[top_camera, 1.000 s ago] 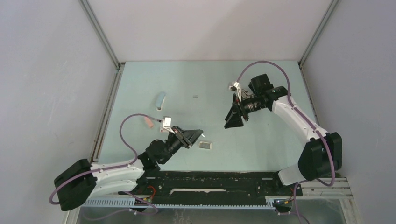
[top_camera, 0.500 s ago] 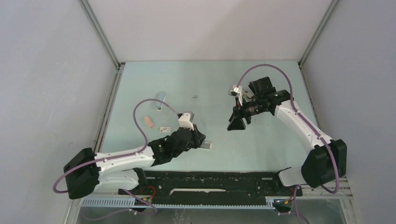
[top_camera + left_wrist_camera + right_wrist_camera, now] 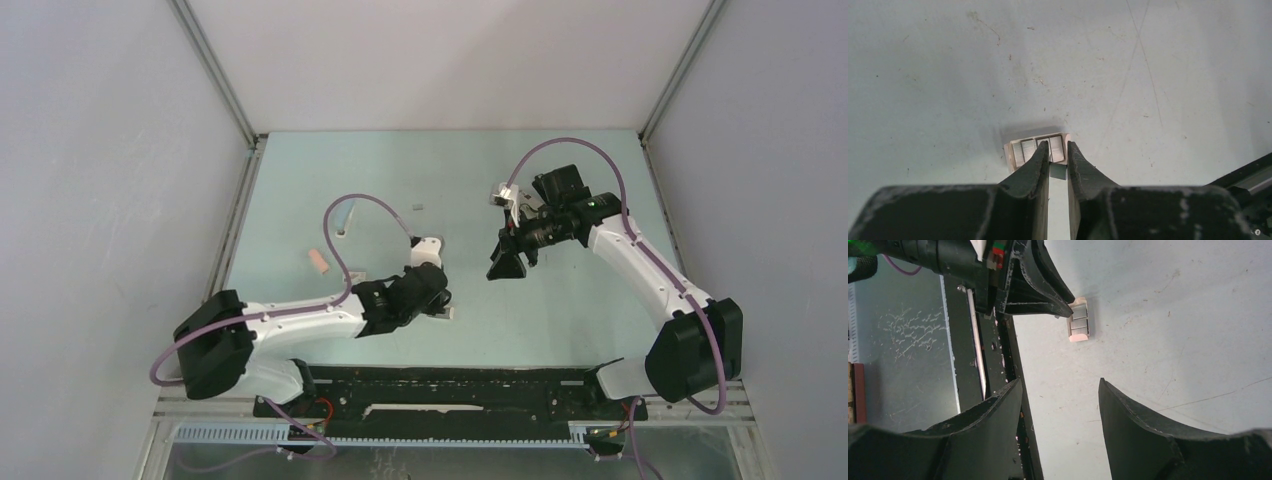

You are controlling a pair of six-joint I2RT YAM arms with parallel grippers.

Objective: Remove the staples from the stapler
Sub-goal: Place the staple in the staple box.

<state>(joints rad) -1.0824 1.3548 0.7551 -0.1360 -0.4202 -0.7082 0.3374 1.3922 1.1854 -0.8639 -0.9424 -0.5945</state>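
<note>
silvery-grey staples [image 3: 1027,151], short strips, pale tray [image 3: 1009,156]

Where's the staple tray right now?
The tray sits near the middle of the table, toward its near edge, at the left gripper tips; in the top view it peeks out right of that gripper.

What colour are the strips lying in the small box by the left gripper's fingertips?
Silvery grey staples, clearest in the left wrist view.
</note>
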